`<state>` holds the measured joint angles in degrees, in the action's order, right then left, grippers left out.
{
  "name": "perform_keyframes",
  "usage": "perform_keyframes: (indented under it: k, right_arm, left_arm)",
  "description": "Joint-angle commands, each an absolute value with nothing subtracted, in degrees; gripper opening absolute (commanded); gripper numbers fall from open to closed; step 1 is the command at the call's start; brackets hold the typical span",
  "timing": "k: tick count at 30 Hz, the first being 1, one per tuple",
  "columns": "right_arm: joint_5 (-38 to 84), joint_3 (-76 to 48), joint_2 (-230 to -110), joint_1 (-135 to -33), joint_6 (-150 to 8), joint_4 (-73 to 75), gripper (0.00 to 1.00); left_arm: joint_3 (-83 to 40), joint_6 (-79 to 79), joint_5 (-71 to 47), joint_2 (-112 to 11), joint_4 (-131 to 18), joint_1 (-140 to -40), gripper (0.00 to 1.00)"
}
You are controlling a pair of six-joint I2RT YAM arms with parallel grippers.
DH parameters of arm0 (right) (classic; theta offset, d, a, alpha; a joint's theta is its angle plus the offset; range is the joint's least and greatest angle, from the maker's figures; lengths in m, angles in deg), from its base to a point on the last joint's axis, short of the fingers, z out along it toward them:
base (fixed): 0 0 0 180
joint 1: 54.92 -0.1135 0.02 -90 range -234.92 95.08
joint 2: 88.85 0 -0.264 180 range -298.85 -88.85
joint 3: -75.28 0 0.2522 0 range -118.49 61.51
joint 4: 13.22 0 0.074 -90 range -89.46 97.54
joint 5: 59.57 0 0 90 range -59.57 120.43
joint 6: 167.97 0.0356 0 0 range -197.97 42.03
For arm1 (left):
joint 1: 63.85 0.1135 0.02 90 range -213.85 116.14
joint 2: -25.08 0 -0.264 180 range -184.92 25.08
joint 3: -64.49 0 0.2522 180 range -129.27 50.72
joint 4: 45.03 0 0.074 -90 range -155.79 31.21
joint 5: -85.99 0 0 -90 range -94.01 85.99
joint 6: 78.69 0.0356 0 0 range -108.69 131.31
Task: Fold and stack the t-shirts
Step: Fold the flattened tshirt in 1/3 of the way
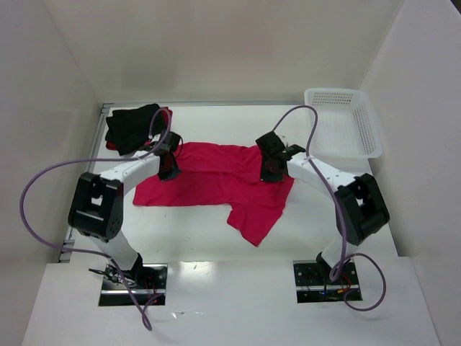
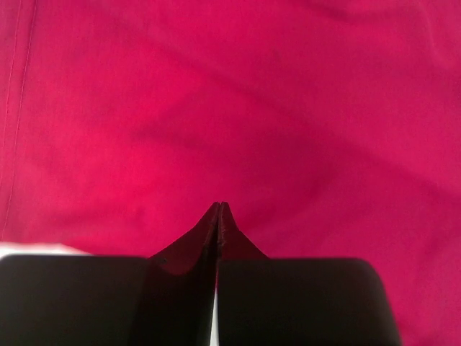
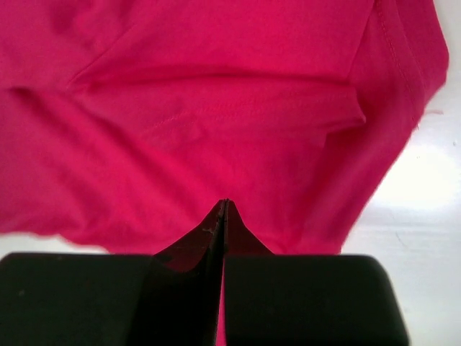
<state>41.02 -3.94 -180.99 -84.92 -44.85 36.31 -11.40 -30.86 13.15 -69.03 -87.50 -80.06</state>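
Closest to my overhead camera sit the two base plates, the left base (image 1: 133, 285) at 7 o'clock and the right base (image 1: 325, 282) at 5 o'clock, both bolted at the near edge of the white table (image 1: 202, 245). From them the arms reach inward over the crimson-pink t-shirt (image 1: 216, 184), which lies spread and rumpled at the centre of the table, with one flap trailing toward 5 o'clock. The left gripper (image 1: 170, 167) is down on the shirt's far left part, at about 10 o'clock from the cloth's middle. Through its wrist camera I see its jaws pressed fully together, with pink fabric filling the whole view beyond the tips. The right gripper (image 1: 271, 166) is on the shirt's far right part, at about 2 o'clock. Its jaws are likewise pressed tight, with a stitched hem and soft folds ahead of them and bare table at 3 o'clock. Whether either pair has a pinch of cloth caught between the tips, I cannot tell. At 10 o'clock on the table, in the far left corner, the black t-shirt (image 1: 131, 128) lies folded, with a darker red t-shirt (image 1: 167, 115) peeking out at its edge. A white perforated basket (image 1: 346, 122) stands at 2 o'clock, apart from the pink shirt.
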Motion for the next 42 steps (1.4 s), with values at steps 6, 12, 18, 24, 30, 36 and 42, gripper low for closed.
perform_keyframes:
  k: [6,12,18,24,30,36,42]
  right_arm:
    - [44.5,-4.8,-189.3,-84.1,-44.6,27.5,0.0]
    - [42.2,-4.8,-194.6,-84.1,-45.1,26.9,0.0]
    - [41.2,-7.0,-198.9,-84.1,-45.6,27.4,0.0]
    - [39.1,-5.3,-198.9,-84.1,-45.1,33.1,0.0]
    - [38.6,-2.6,-194.1,-84.1,-43.9,38.0,0.0]
    - [36.1,2.1,-188.5,-84.1,-43.2,40.9,0.0]
    - [34.5,1.7,-184.7,-87.7,-40.0,46.2,0.0]
  left_arm:
    - [-13.7,-29.3,12.2,-75.0,-79.0,-77.7,0.0]
    - [-12.0,-29.8,9.0,-77.3,-78.4,-77.7,0.0]
    - [-11.4,-32.1,5.8,-80.5,-77.3,-77.7,0.0]
    - [-10.9,-32.6,2.5,-80.5,-80.8,-77.7,0.0]
    - [-6.5,-35.3,-1.2,-74.3,-85.8,-78.8,0.0]
    - [-3.1,-36.4,-1.7,-69.7,-90.1,-79.9,0.0]
    - [-1.2,-37.0,-1.7,-65.5,-94.0,-80.5,0.0]
